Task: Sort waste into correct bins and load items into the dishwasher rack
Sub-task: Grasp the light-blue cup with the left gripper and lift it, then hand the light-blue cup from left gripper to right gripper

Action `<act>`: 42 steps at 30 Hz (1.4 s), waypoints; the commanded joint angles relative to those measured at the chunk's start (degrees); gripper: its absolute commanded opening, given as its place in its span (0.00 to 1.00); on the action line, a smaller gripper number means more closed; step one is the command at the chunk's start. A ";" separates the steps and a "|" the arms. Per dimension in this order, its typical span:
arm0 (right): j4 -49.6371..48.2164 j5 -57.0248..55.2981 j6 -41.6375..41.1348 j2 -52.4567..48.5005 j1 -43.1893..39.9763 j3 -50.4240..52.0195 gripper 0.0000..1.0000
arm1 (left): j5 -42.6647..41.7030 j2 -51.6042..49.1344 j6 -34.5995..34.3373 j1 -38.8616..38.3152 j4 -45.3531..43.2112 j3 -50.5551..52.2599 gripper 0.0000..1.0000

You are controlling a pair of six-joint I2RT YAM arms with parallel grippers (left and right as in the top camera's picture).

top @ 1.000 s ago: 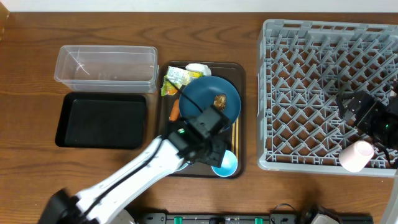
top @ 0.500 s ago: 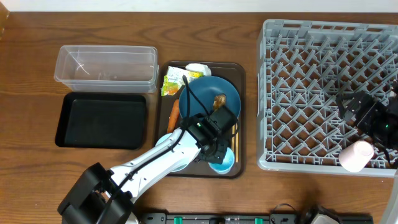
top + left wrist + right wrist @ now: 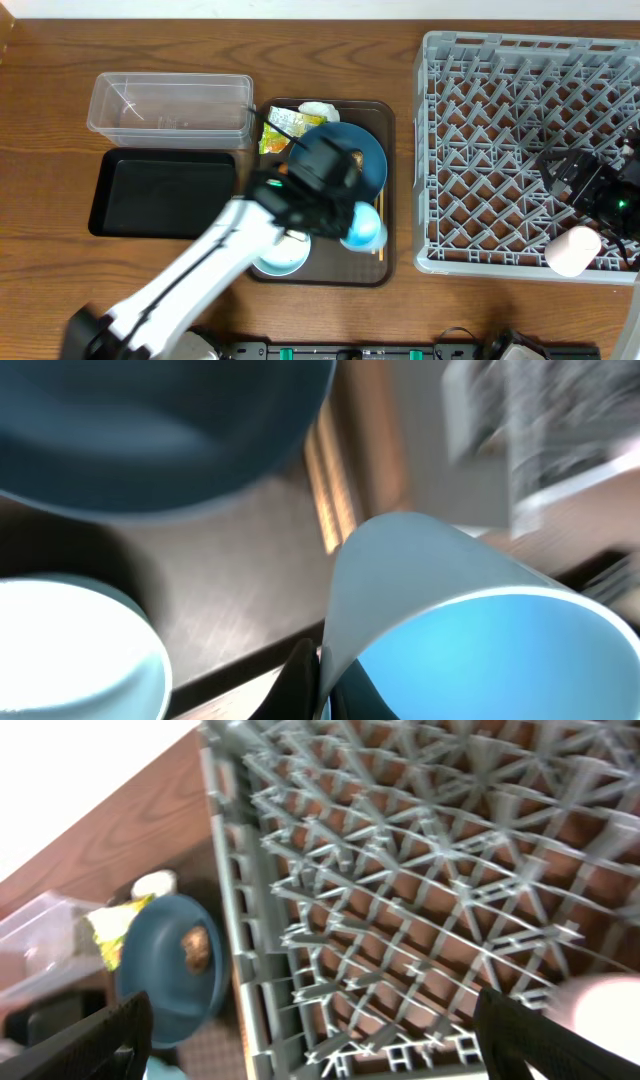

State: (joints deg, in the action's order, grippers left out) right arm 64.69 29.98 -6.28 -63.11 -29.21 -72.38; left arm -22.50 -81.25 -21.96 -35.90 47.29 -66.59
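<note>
Overhead: one grey dishwasher rack (image 3: 500, 150) on the right of the tabletop (image 3: 50, 270). On the left are one clear tub (image 3: 170, 105) and one black tray (image 3: 165, 192), right next to each other. Between them and the rack is one brown serving tray (image 3: 386, 130). It holds one dark blue dish (image 3: 368, 165) with one brown lump (image 3: 355, 157) on it, one printed wrapper (image 3: 284, 130), one crumpled white paper (image 3: 318, 110), one white-and-blue bowl (image 3: 282, 252), and the chopsticks (image 3: 379, 205) along its right edge. There are two cups. The pink cup (image 3: 570, 250) is at the rack's front right corner. The small blue cup (image 3: 362, 228) is tipped over the tray just in front of the dish, with the left fingers (image 3: 338, 218) pinching it. It's blurry there. The right fingers (image 3: 568, 172) sit over the rack.

Left wrist: a dark finger is pressed on the blue cup's wall, with the dish, the bowl and the chopsticks behind it, all smeared.

Right wrist: the right fingers are spread wide over the rack floor and grip nothing. The pink cup is at the lower right edge of the view.

Versus half a second ago: the blue cup was upright at the tray's front right corner and is now further back and tilted. The left arm (image 3: 200, 270) has swung, so the bowl shows. The right arm and the pink cup haven't budged.
</note>
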 commanded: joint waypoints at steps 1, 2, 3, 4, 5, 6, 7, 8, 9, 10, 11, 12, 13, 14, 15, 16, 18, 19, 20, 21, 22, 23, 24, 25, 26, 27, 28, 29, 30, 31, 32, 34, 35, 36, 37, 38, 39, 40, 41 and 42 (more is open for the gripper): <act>0.15 10.40 4.52 -0.07 1.46 -0.20 0.93 | -12.68 3.32 4.11 8.11 -0.28 -1.46 0.06; 0.39 13.11 4.70 -0.04 2.05 -0.20 0.93 | -18.12 3.63 5.31 11.56 -0.72 -1.46 0.06; 0.48 15.87 4.70 -0.04 2.84 -0.20 0.92 | -23.50 3.67 6.34 14.51 -1.27 -1.46 0.06; 0.44 18.91 5.05 -0.07 4.07 -0.20 0.92 | -30.05 3.48 7.43 17.81 -2.01 -1.46 0.06; 0.20 21.79 5.81 -0.07 5.57 -0.20 0.91 | -35.89 3.23 8.33 20.37 -2.80 -1.46 0.06; -0.17 23.74 6.38 -0.07 6.82 -0.20 0.90 | -41.53 2.86 9.05 22.60 -3.69 -1.46 0.07; -0.98 26.01 6.62 -0.07 9.05 -0.20 0.89 | -47.45 2.45 9.07 24.74 -4.79 -1.46 0.06; -1.62 26.77 6.60 -0.07 10.58 -0.20 0.88 | -51.23 2.14 9.05 25.99 -5.66 -1.46 0.06; -2.54 27.67 6.62 -0.07 12.59 -0.20 0.87 | -55.47 1.84 9.05 27.19 -6.84 -1.46 0.06; -3.72 27.98 6.62 -0.07 15.10 -0.20 0.86 | -59.28 1.57 8.96 28.13 -8.11 -1.46 0.06; -4.92 27.98 6.62 -0.07 17.81 -0.20 0.84 | -61.88 1.51 8.22 28.70 -9.35 -1.46 0.06; -6.19 27.98 6.62 -0.09 20.24 -0.20 0.83 | -63.28 1.51 7.63 28.98 -10.25 -1.46 0.06; -7.58 27.98 6.62 -0.15 22.67 -0.20 0.82 | -64.22 1.53 6.82 29.03 -11.17 -1.46 0.06; -9.46 28.22 6.67 -0.17 25.55 -0.20 0.82 | -65.40 1.53 6.01 29.03 -12.24 -1.46 0.06; -11.28 28.59 6.86 -0.17 28.00 -0.20 0.82 | -66.64 1.53 5.22 29.03 -13.49 -1.46 0.06; -13.42 28.68 7.15 -0.17 30.80 -0.20 0.82 | -67.60 1.53 4.22 29.03 -14.64 -1.46 0.06; -17.27 28.76 7.23 -0.17 35.21 -0.20 0.80 | -67.60 1.55 2.36 29.03 -15.80 -1.46 0.06; -19.50 28.76 7.21 -0.31 37.51 -0.20 0.80 | -67.60 1.55 1.77 29.03 -16.31 -1.46 0.06; -21.75 28.74 7.23 -0.46 39.56 -0.20 0.80 | -67.58 1.55 1.66 29.03 -16.59 -1.46 0.06; -23.52 28.63 7.23 -0.68 41.09 -0.20 0.80 | -67.58 1.55 1.66 29.03 -16.63 -1.46 0.06; -25.07 28.52 7.23 -0.94 42.40 -0.20 0.81 | -67.60 1.55 1.66 29.03 -16.61 -1.46 0.06; -26.40 28.52 7.23 -1.29 43.50 -0.20 0.82 | -67.58 1.53 1.44 29.03 -16.61 -1.46 0.06; -27.69 28.52 7.23 -1.75 44.57 -0.20 0.83 | -67.58 1.53 1.20 29.03 -16.63 -1.46 0.06; -28.59 28.50 7.23 -2.32 45.51 -0.20 0.83 | -67.60 1.53 0.66 29.03 -16.79 -1.46 0.06; -29.22 28.50 7.21 -2.91 46.18 -0.20 0.83 | -67.60 1.53 0.22 29.03 -16.81 -1.46 0.06; -29.55 28.50 7.23 -3.69 46.90 -0.20 0.83 | -67.60 1.53 0.15 29.03 -16.79 -1.46 0.06; -29.79 28.52 7.23 -4.44 47.52 -0.20 0.83 | -67.60 1.55 0.15 29.03 -16.79 -1.46 0.06; -29.88 28.55 7.23 -5.22 48.09 -0.20 0.82 | -67.60 1.57 -0.02 28.96 -16.76 -1.46 0.06; -29.99 28.57 7.23 -6.12 48.72 -0.20 0.81 | -67.60 1.57 -0.46 28.96 -16.79 -1.46 0.06; -30.01 28.59 7.28 -7.08 49.37 -0.20 0.81 | -67.60 1.57 -0.68 28.96 -16.79 -1.46 0.06; -30.01 28.61 7.58 -7.58 49.77 -0.20 0.81 | -67.60 1.57 -0.68 28.96 -16.79 -1.46 0.06; -30.21 28.83 8.41 -8.50 50.69 -0.20 0.79 | -67.58 1.57 -0.66 28.96 -16.81 -1.46 0.06; -30.38 29.05 8.81 -8.68 51.01 -0.20 0.79 | -67.58 1.57 -0.66 28.96 -16.81 -1.46 0.06; -30.82 29.03 8.98 -8.74 51.34 -0.20 0.79 | -67.58 1.57 -0.68 28.96 -16.81 -1.46 0.06; -31.32 29.05 8.98 -8.74 51.52 -0.20 0.80 | -67.60 1.57 -0.68 28.96 -16.81 -1.46 0.06; -32.02 29.20 8.96 -8.72 51.63 -0.20 0.79 | -67.58 1.57 -0.68 28.96 -16.81 -1.46 0.06; -32.68 29.64 8.96 -8.72 51.65 -0.20 0.77 | -67.58 1.57 -0.68 28.98 -16.81 -1.46 0.06; -33.31 30.47 8.96 -8.72 51.65 -0.20 0.70 | -67.58 1.57 -0.68 28.98 -16.81 -1.46 0.06; -33.62 30.97 8.96 -8.72 51.65 -0.20 0.65 | -67.58 1.57 -0.68 28.96 -16.81 -1.46 0.06; -33.62 31.15 8.96 -8.72 51.65 -0.20 0.63 | -67.58 1.57 -0.68 28.98 -16.81 -1.46 0.06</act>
State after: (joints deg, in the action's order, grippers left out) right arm 31.40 58.72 1.78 -72.34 21.69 -72.34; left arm -88.47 -79.83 -22.50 -7.14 30.61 -67.59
